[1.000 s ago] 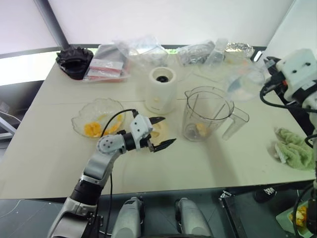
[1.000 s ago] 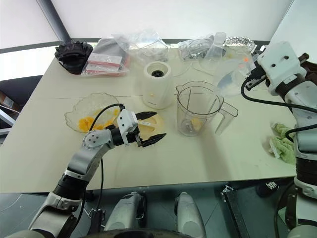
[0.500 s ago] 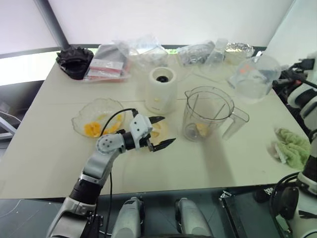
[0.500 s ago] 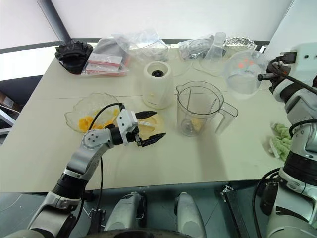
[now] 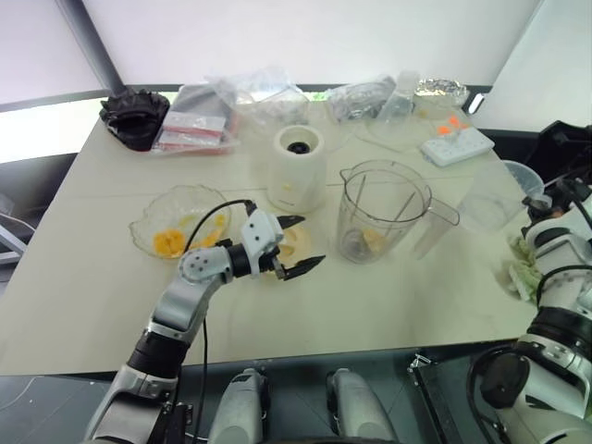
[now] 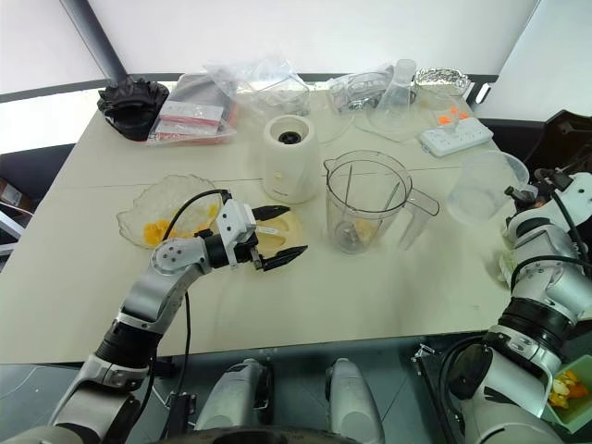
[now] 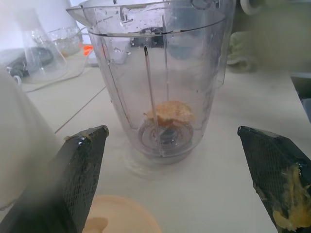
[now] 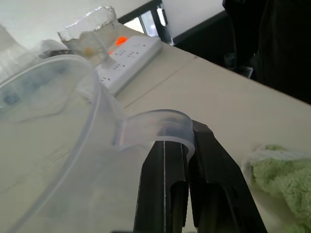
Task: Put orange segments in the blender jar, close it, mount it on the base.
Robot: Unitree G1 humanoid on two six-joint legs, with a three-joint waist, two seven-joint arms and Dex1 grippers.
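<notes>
Your left hand [image 5: 294, 246] hovers low over the bench [image 5: 370, 305], fingers spread wide and released, nothing between them. Yellow pulp is smeared on one fingertip [image 7: 286, 221]. Just under and beside that hand lies the flat cream-yellow lid [image 5: 298, 244].

Left of it sits the shallow glass bowl [image 5: 178, 220] with orange segments [image 5: 170, 242] still inside.

Right of the hand stands the blender jar [image 5: 381, 213], upright on the bench, uncovered, handle facing right. A single segment rests at its bottom by the blade.

Far of the lid, just left of the jar, stands the base [image 5: 298, 168], dark socket up, nothing mounted on it.

At the right edge of the bench your right hand [image 8: 187, 160] is clenched on the curved handle of a clear plastic cup [image 6: 483, 188]. The cup is well apart from the jar. A green cloth [image 5: 525, 264] lies near that hand, at the bench edge.

Far side: white power strip [image 5: 456, 146], a clear flask [image 6: 396, 92], foil tray [image 6: 442, 80], clear bags [image 5: 259, 92], red-and-white packets [image 5: 194, 131], and a black object [image 5: 135, 113] at the far left corner.
</notes>
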